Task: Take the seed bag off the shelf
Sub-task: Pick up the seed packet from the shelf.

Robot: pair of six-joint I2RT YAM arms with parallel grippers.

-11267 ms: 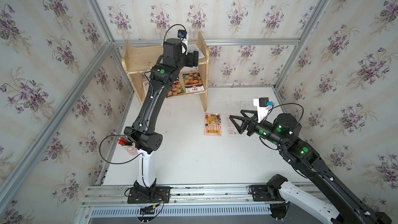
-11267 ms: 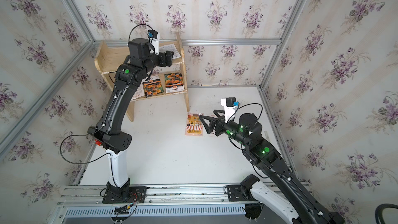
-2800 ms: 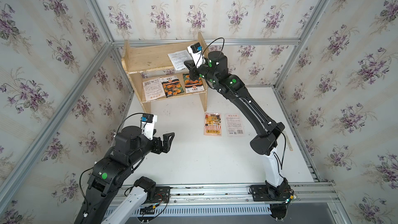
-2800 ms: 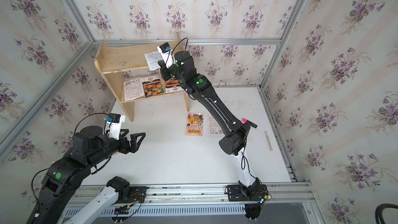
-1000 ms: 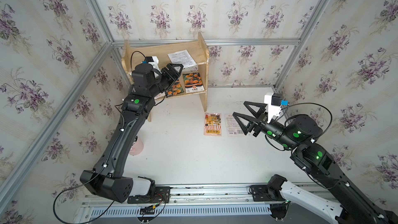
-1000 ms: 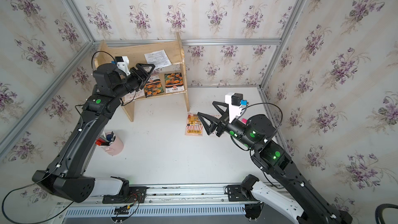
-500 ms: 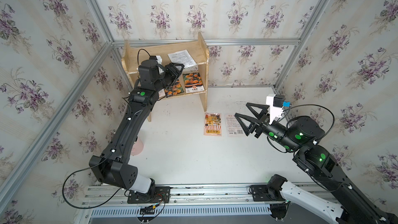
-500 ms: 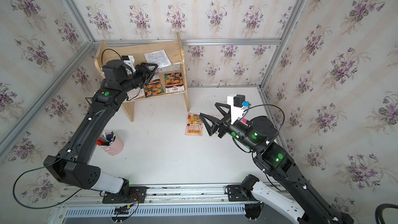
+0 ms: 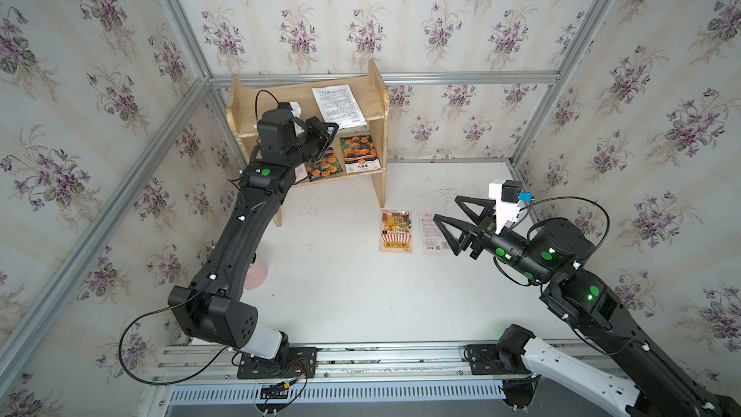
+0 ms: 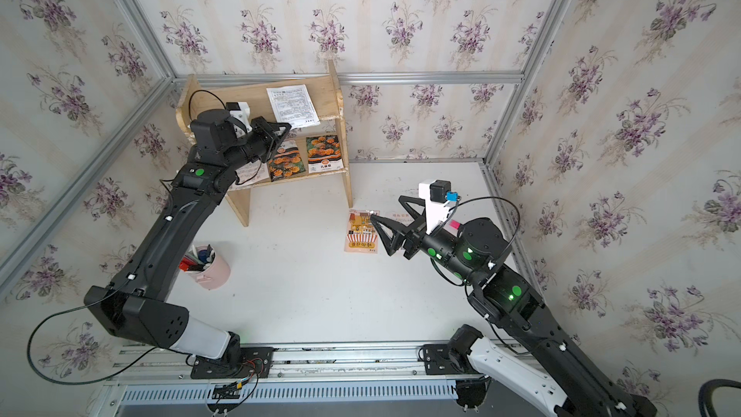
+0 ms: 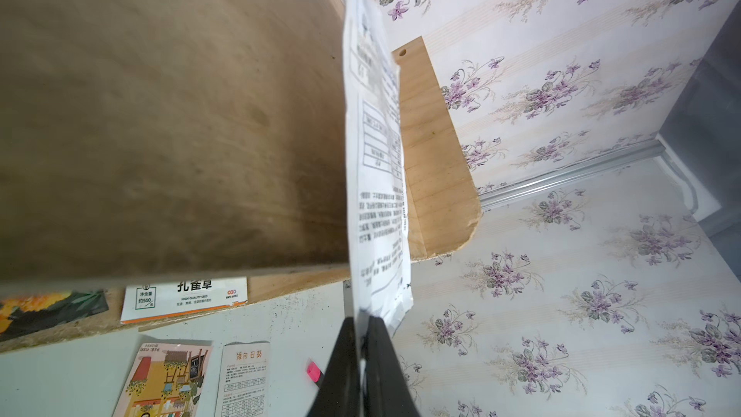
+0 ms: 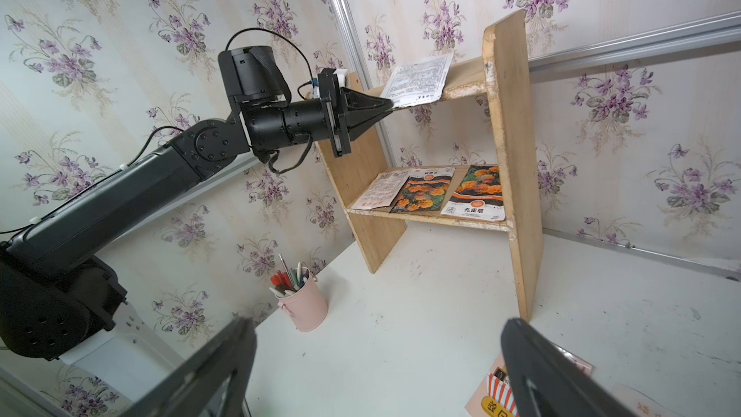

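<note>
Right wrist view: left claw (image 12: 391,105) pinches seed bag (image 12: 419,78).
Shelf (image 9: 296,94) upper middle in a top view; right claw (image 9: 446,207) wide.

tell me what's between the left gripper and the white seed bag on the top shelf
Nothing: the left gripper is shut on a corner of the white seed bag, which overhangs the top board of the shelf. Both wrist views show the pinch.

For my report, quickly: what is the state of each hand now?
Left hand: closed on the white seed bag.
Right hand: open, holding nothing.
</note>
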